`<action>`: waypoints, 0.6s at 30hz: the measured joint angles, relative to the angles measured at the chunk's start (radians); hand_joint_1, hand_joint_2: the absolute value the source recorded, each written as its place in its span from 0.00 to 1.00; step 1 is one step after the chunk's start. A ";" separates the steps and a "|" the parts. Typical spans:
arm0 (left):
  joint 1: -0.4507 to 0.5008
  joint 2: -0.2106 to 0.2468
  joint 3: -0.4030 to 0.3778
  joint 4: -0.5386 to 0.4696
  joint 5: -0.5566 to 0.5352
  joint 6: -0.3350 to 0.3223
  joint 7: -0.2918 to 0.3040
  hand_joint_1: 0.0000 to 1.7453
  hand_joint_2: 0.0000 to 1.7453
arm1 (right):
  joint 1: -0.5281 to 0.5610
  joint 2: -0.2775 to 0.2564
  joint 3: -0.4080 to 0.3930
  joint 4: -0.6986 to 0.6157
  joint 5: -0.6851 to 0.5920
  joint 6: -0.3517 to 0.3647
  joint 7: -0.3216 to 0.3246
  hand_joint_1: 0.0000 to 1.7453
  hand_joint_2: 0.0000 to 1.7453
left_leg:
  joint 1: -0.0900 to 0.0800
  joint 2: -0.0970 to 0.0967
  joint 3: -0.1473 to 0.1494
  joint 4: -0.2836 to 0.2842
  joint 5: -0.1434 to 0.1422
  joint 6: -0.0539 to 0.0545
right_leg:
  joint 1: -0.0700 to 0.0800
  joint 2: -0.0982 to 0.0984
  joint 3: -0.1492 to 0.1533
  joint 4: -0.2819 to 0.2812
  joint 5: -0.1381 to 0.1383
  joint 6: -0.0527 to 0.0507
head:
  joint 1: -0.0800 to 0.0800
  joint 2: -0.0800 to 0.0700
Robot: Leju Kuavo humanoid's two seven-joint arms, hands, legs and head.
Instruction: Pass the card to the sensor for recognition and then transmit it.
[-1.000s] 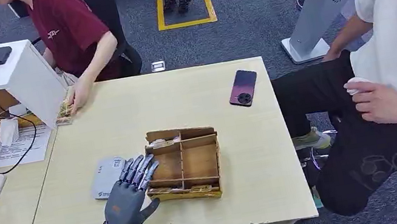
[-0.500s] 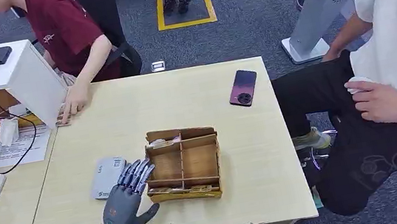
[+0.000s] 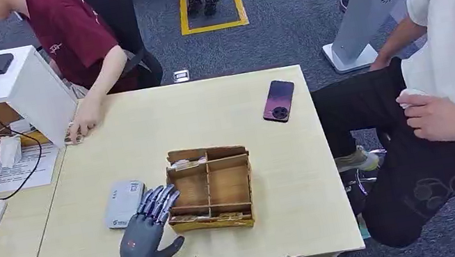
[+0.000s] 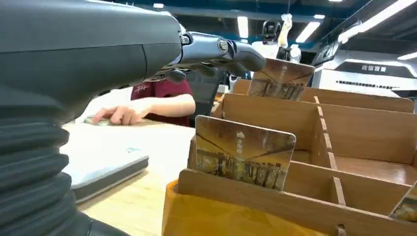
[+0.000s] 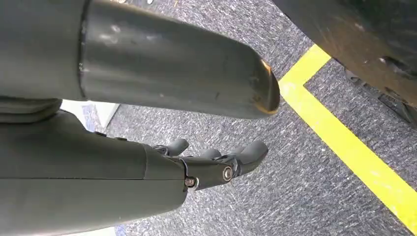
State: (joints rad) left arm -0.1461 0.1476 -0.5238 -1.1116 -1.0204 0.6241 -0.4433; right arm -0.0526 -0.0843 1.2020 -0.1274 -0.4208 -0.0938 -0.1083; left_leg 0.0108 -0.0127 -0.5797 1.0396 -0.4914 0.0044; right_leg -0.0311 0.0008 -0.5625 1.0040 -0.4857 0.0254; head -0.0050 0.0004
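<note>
The left hand (image 3: 146,229) is drawing back a little from the box (image 3: 211,189), fingers spread and holding nothing; the card (image 4: 243,152) is standing in a slot, ready for picking.

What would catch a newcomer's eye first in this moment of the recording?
Probably the wooden divided box near the table's front edge, with cards standing upright in its compartments. The robot's left hand hovers at the box's left side, fingers spread, holding nothing, next to a flat grey card reader. A dark red phone lies toward the far right of the table.
</note>
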 joint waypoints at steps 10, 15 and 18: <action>0.006 0.006 -0.010 -0.001 0.022 -0.045 -0.011 0.91 1.00 | 0.000 0.000 0.002 0.000 -0.010 0.000 0.000 0.00 0.00 | 0.000 0.000 0.000 0.000 0.000 0.000 | 0.000 0.000 0.000 0.000 0.000 0.000 | 0.000 0.000; 0.004 0.013 -0.016 0.008 0.018 -0.051 -0.004 1.00 1.00 | 0.000 0.000 0.002 0.000 -0.014 0.000 -0.003 0.00 0.00 | 0.000 0.000 0.000 0.000 0.000 0.000 | 0.000 0.000 0.000 0.000 0.000 0.000 | 0.000 0.000; -0.001 0.013 -0.016 0.008 0.019 -0.051 -0.004 1.00 1.00 | -0.001 0.000 0.002 0.000 -0.016 0.000 -0.003 0.00 0.00 | 0.000 0.000 0.000 0.000 0.000 0.000 | 0.000 0.000 0.000 0.000 0.000 0.000 | 0.000 0.000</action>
State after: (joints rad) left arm -0.1473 0.1602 -0.5394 -1.1036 -1.0014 0.5734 -0.4471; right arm -0.0535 -0.0843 1.2043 -0.1274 -0.4372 -0.0938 -0.1118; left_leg 0.0108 -0.0128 -0.5795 1.0395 -0.4914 0.0044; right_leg -0.0311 0.0008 -0.5623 1.0040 -0.4857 0.0254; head -0.0050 0.0004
